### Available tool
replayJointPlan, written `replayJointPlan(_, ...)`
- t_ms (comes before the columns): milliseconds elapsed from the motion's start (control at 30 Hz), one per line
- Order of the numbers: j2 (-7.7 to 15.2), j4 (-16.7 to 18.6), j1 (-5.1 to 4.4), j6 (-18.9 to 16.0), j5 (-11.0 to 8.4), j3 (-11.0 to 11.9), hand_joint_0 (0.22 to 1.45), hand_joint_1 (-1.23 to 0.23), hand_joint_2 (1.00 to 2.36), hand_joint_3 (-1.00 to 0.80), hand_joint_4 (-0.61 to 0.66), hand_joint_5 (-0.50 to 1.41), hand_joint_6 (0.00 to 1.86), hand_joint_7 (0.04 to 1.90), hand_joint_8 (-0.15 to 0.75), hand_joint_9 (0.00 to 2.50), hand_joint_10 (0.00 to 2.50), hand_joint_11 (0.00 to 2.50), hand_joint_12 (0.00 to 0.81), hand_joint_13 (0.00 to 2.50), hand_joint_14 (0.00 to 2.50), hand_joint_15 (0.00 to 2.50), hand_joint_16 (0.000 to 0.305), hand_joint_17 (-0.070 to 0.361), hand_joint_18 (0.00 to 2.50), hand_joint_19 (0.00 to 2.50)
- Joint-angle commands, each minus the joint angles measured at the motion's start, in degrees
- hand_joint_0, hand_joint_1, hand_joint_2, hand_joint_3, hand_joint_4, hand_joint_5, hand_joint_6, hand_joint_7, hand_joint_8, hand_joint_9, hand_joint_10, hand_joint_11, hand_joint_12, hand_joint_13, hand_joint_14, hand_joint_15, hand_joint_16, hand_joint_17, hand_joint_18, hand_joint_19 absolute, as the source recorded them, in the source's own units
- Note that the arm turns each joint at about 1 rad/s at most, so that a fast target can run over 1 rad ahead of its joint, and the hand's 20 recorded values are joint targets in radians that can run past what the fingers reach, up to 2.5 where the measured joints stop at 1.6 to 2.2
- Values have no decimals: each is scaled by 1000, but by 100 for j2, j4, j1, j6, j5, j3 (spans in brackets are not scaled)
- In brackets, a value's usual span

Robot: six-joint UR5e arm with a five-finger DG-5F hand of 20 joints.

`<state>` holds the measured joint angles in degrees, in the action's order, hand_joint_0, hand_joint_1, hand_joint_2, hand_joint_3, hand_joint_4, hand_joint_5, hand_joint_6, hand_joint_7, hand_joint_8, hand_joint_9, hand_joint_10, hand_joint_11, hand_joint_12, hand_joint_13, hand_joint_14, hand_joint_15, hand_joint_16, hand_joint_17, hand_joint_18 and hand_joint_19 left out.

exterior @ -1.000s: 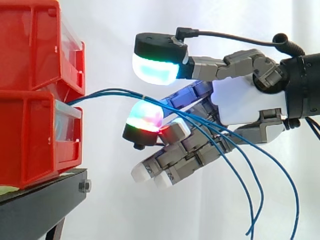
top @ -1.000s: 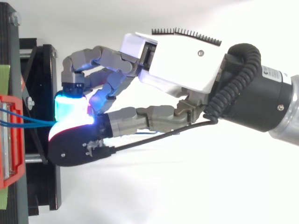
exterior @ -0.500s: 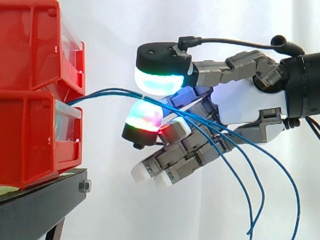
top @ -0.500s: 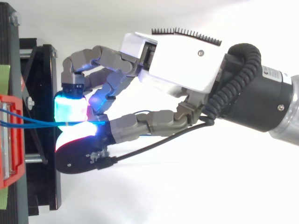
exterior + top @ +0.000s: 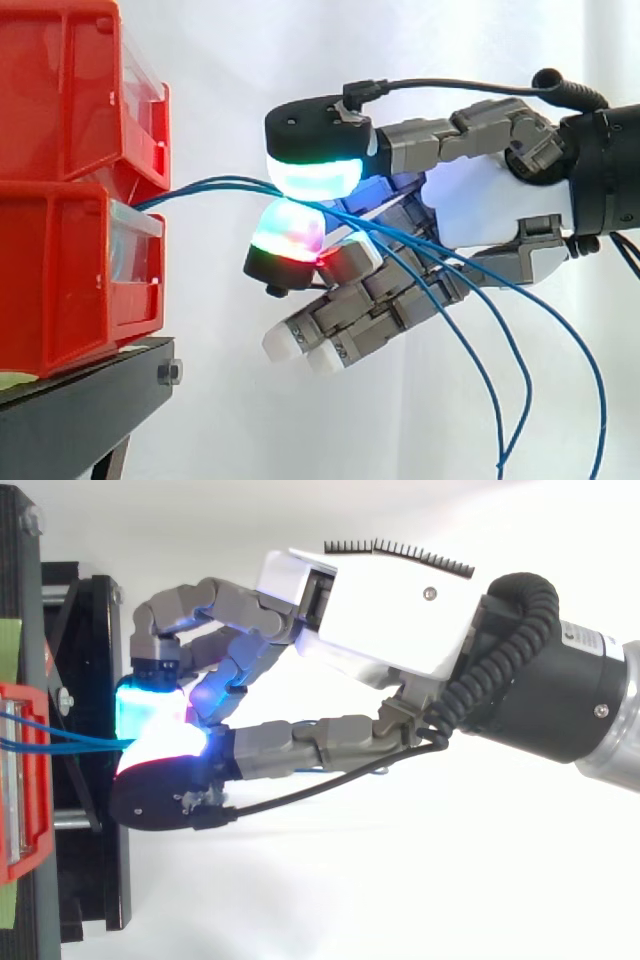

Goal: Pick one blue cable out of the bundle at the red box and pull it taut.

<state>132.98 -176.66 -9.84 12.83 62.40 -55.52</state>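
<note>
Two glowing pads close on the blue cables (image 5: 215,183): the upper pad (image 5: 312,175), cyan and green, now sits just above the lower pad (image 5: 290,235), red and green, with the strands running between them. A second ago a clear gap showed there. The remaining fingers (image 5: 340,330) curl loosely beneath and hold nothing. The cables leave the front of the lower red box (image 5: 60,280) and arc gently to the pinch. From there they hang slack past the white palm towards the bottom right. The hand (image 5: 390,600) reaches in level from the right, its fingers pointing at the stacked boxes on their black stand (image 5: 80,400).
</note>
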Motion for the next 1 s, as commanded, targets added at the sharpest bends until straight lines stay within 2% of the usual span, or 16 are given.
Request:
replayJointPlan(0, 0, 0, 0, 0, 0, 6, 546, -727, 1028, -32, 260, -154, 860, 1386, 335, 1079, 18, 1325, 437, 645, 8, 255, 67, 150, 521, 219)
replayJointPlan(100, 0, 0, 0, 0, 0, 6, 551, -744, 1030, -4, 226, -153, 860, 1411, 334, 1081, 19, 1323, 437, 648, 8, 266, 67, 150, 527, 216)
replayJointPlan(333, 0, -9, 0, 9, 0, 15, 575, -812, 1033, 7, 233, -157, 861, 1527, 320, 1065, 19, 1344, 434, 665, 9, 286, 66, 148, 541, 215)
replayJointPlan(467, 0, -44, 0, 9, 0, 42, 580, -818, 1033, 15, 203, -158, 882, 1506, 315, 1072, 19, 1369, 434, 681, 9, 303, 66, 147, 558, 221)
replayJointPlan(633, 0, -193, 0, 0, 0, 103, 583, -809, 1033, -6, 142, -159, 882, 1481, 316, 1054, 20, 1283, 436, 666, 9, 287, 65, 147, 552, 213)
replayJointPlan(967, 0, -404, 18, 18, 35, 191, 616, -850, 1028, -92, 157, -175, 880, 1449, 318, 986, 21, 1254, 429, 637, 9, 278, 66, 148, 539, 181)
